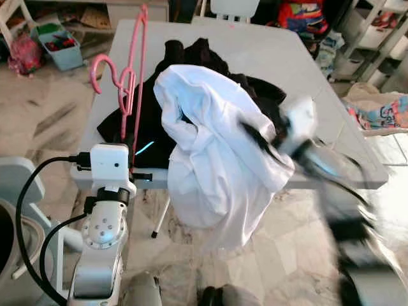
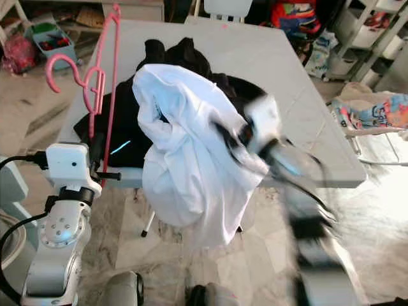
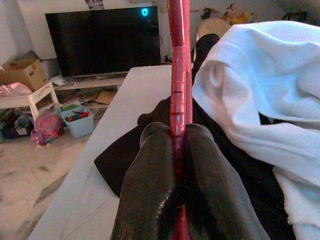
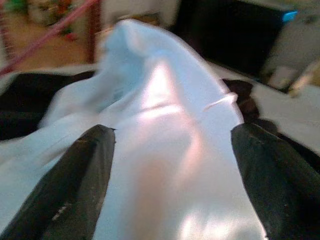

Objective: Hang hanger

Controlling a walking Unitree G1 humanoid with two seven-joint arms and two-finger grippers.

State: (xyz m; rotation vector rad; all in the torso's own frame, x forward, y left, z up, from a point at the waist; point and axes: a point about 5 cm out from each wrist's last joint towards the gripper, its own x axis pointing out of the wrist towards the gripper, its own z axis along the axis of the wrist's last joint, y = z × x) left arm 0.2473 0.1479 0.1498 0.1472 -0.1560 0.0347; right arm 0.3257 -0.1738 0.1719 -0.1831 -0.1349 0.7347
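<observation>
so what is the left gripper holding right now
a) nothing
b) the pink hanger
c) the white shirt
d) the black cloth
b: the left wrist view shows the left gripper shut on the bar of the pink hanger, which stands upright beside the white shirt on the table.

The left arm rises from the lower left of the head views, silver forearm upright and its white wrist block on top. The left tool (image 3: 177, 165) has its two black fingers (image 3: 145, 190) pressed together on a thin pink bar (the wrist view shows no gap between pad and bar). The right arm reaches in from the lower right, blurred, wrist raised and angled inward. The right tool (image 4: 172, 165) has its fingers (image 4: 75, 185) spread wide apart against white cloth.
</observation>
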